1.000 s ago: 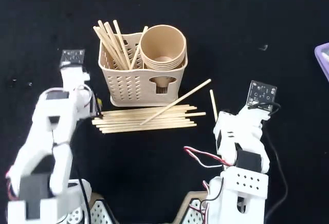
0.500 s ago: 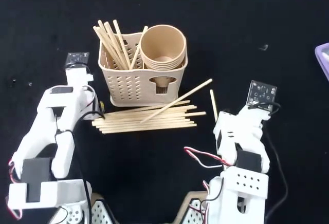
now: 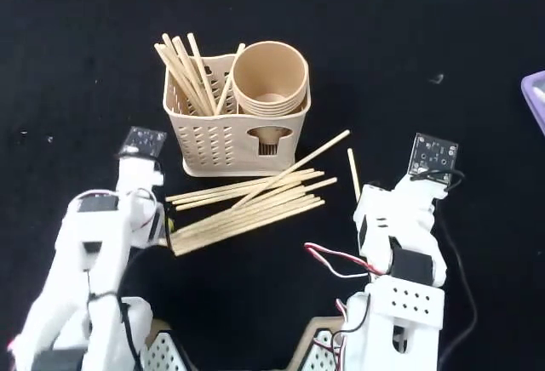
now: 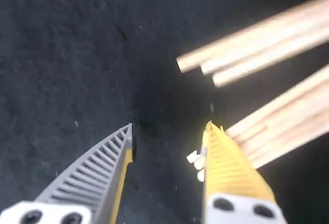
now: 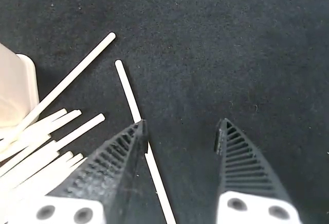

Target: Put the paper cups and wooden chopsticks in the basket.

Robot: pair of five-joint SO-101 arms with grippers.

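The loose bundle of pale wooden chopsticks (image 3: 247, 205) lies on the black table (image 3: 443, 65) at 6 o'clock of the beige perforated plastic basket (image 3: 213, 145). In the high view its long axis runs from about 8 o'clock to 2 o'clock. Its 8 o'clock end sits at the left gripper (image 4: 169, 126), so the left arm is plainly the nearer one. That gripper's fingers are spread. The left wrist view adds what the high view hides: most stick ends lie against and beyond the yellow finger (image 4: 226, 167), with only a stub or two inside the gap. I judge a sideways shift across the sticks is needed before closing. The right gripper (image 5: 180, 126), black fingers spread and empty, sits at 4 o'clock of the basket over a single stray chopstick (image 5: 131, 100) that passes under one finger. The stack of brown paper cups (image 3: 269, 77) already stands in the basket beside leaning chopsticks (image 3: 187, 69).
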